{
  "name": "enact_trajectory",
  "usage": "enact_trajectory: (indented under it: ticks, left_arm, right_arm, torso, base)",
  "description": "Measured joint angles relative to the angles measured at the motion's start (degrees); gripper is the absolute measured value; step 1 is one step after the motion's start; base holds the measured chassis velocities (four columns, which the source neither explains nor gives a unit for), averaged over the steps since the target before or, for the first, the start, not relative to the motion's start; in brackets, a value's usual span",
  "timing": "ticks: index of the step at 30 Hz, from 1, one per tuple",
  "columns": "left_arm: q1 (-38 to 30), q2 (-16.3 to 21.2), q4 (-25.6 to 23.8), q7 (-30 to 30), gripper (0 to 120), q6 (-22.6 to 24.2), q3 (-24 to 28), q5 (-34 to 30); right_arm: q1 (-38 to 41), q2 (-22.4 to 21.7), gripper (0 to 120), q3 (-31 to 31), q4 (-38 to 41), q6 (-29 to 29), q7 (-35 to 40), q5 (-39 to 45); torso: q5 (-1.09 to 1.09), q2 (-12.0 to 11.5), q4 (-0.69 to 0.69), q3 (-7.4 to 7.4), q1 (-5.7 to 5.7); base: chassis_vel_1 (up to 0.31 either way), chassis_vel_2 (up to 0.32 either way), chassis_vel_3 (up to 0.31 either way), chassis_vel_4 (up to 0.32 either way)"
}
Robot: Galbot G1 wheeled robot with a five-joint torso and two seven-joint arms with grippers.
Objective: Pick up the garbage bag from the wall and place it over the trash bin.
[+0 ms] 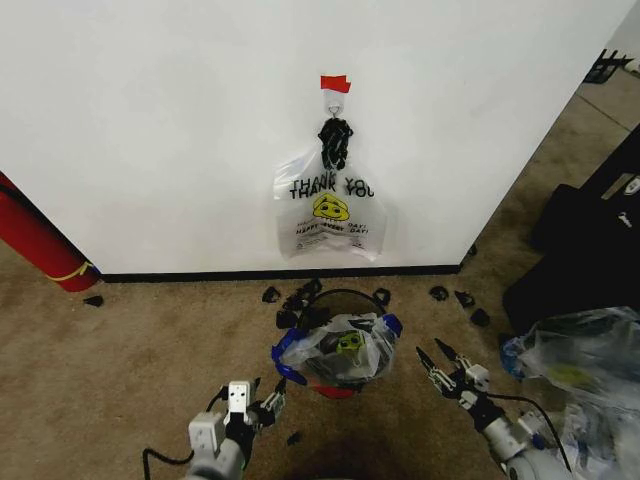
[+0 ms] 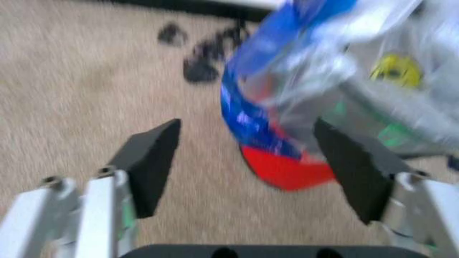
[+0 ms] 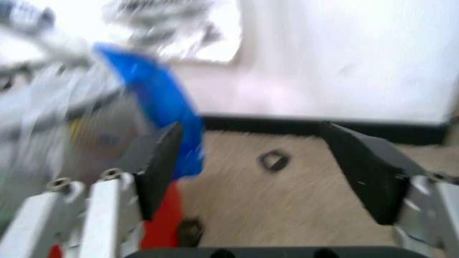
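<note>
White paint covers the wall point(image 1: 150, 120), the biggest thing here, with a black strip along its bottom edge. Under it lies brown carpet point(image 1: 130, 360). A long red cylinder point(image 1: 35, 245) leans in the corner on the robot's left. On the right sits a big bundle of clear plastic point(image 1: 580, 365).

A smiley bag point(image 1: 330, 210) with "THANK YOU" on it hangs on the wall from a small hook, just under a bit of red tape point(image 1: 335, 84). It has black handles and no blue.

The garbage bag point(image 1: 340, 350), the one with blue handle strips, is not on the wall. It sits over the trash bin point(image 1: 335, 392) on the carpet, just in front of the wall. The bin's red base peeks out below the bag. One blue strip hangs on the bin's left side and one shows on its right.

The left gripper point(image 1: 270, 405) is low beside the bin's left side. Its fingers are spread wide and hold nothing. In the left wrist view the blue strip and the red base lie just past the two black pads point(image 2: 150, 161).

The right gripper point(image 1: 435, 362) is near the bin's right side, apart from it. Its fingers are spread wide too, with nothing between them.

Small black bits point(image 1: 290, 300) lie scattered on the carpet by the wall.
</note>
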Motion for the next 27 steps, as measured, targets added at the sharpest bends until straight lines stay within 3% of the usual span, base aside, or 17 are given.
enact_trajectory:
  ticks: [1,3,4,6,9,13,19,23,27]
  left_arm:
    - [0.5,-0.4,-0.1,0.4,86,-1.7,-0.1,1.3]
    - [0.8,-0.7,-0.1,0.6,88,-2.7,-0.2,2.0]
    - [0.9,-1.7,-0.1,1.5,96,-5.6,-0.4,4.0]
    - [0.2,-3.4,0.8,3.1,99,-9.4,-0.8,7.5]
    - [-1.7,-4.7,2.3,5.7,100,-13.8,-1.1,11.7]
    - [-4.0,-5.4,2.8,7.5,100,-15.3,-1.1,13.5]
    - [-7.9,-5.6,2.1,8.6,100,-12.0,-1.1,12.3]
    - [-10.8,-0.5,1.4,10.4,100,-9.6,-1.4,11.1]
    - [-15.0,5.0,3.5,12.1,100,-9.7,0.3,10.1]
  right_arm:
    - [-0.8,0.4,80,0.1,1.0,1.5,2.2,-0.2]
    - [-1.3,0.7,82,0.1,1.8,2.4,4.1,-0.8]
    - [-3.4,1.8,90,0.5,4.4,4.7,10.0,-4.2]
    - [-7.3,3.8,96,0.9,8.0,6.9,14.7,-9.2]
    - [-13.9,6.7,100,-0.3,14.8,9.0,24.1,-15.4]
    - [-18.0,9.1,100,-1.4,21.1,10.5,29.0,-18.4]
    - [-22.2,10.5,100,-1.6,28.3,10.5,25.3,-17.8]
    - [-24.0,11.2,100,-2.0,30.9,11.9,16.0,-14.1]
    - [-26.4,12.9,100,-2.7,31.6,14.0,14.9,-11.8]
  torso:
    - [0.01,0.0,0.01,0.00,0.00]
    - [0.01,0.0,0.01,0.00,0.00]
    - [0.00,0.0,0.03,0.00,0.00]
    - [0.00,0.0,0.01,0.00,0.00]
    - [0.00,0.0,-0.02,0.00,0.00]
    - [0.01,0.0,0.00,0.00,0.00]
    - [-0.01,0.0,0.00,0.01,0.00]
    - [0.02,0.0,0.04,0.01,0.00]
    - [-0.01,0.0,0.00,0.01,0.01]
  base:
    - [0.000,0.000,0.000,0.000]
    - [0.000,0.000,0.000,0.000]
    - [0.000,0.000,0.000,0.000]
    - [0.000,0.000,0.000,0.000]
    - [0.000,0.000,0.000,0.000]
    - [0.000,0.000,0.000,0.000]
    - [0.000,0.000,0.000,0.000]
    - [0.000,0.000,0.000,0.000]
    - [0.000,0.000,0.000,0.000]
